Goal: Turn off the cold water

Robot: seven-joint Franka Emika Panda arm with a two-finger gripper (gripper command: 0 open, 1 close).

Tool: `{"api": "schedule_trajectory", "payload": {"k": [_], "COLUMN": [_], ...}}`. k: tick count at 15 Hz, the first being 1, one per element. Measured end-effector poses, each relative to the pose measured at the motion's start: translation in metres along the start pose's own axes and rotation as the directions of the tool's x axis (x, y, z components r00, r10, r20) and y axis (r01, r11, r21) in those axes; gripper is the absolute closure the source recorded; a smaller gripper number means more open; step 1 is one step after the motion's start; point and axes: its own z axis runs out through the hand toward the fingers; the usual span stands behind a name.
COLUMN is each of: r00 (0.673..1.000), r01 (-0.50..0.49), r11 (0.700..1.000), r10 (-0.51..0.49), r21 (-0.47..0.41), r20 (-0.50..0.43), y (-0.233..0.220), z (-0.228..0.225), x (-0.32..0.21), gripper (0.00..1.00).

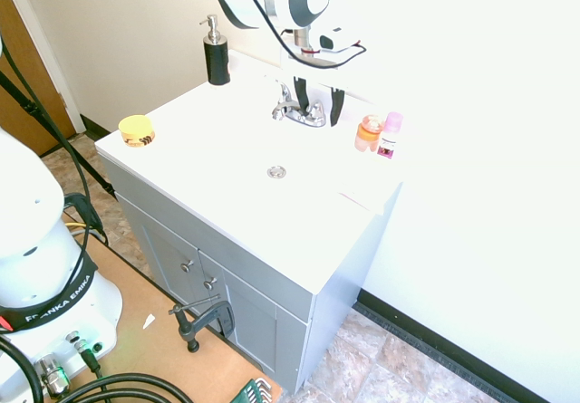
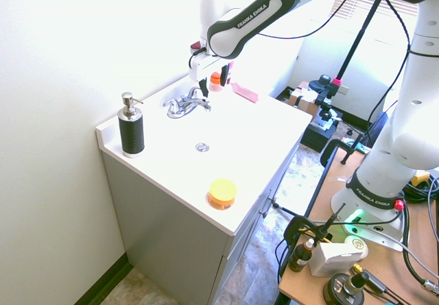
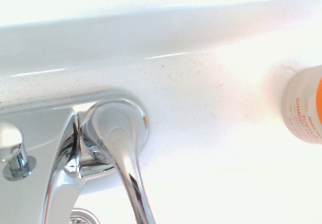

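Note:
The chrome two-lever faucet (image 1: 299,110) (image 2: 186,104) stands at the back of the white sink top (image 1: 208,140). The cold water tap is its right-hand lever (image 1: 317,114) (image 2: 201,102), on the side nearest the orange bottle. In the wrist view this lever (image 3: 121,138) fills the lower left, seen from above, with the spout (image 3: 55,183) beside it. No stream of water shows. My gripper (image 1: 318,101) (image 2: 210,82) hangs open just above the cold lever, its two dark fingers (image 1: 337,106) spread to either side and not touching it.
An orange bottle (image 1: 369,133) (image 3: 304,110) and a pink-capped bottle (image 1: 391,135) stand just right of the faucet. A black soap dispenser (image 1: 217,52) (image 2: 130,128) sits at the back left corner. A yellow tub (image 1: 137,130) (image 2: 222,194) is near the front edge, the drain (image 1: 276,172) mid-basin.

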Motion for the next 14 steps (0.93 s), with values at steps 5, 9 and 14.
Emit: {"api": "schedule_trajectory", "payload": {"k": [5, 9, 14], "r00": [0.999, 0.992, 0.975], "r01": [-0.025, -0.059, -0.107], "r11": [1.000, 0.998, 0.993], "r10": [0.025, 0.062, 0.116], "r21": [0.011, 0.031, 0.057], "r20": [-0.040, -0.112, -0.189], "y": [0.006, 0.001, 0.000], "z": [0.006, 0.012, 0.013], "x": [0.014, 0.015, 0.025], "gripper": [0.00, 0.00, 0.00]}}
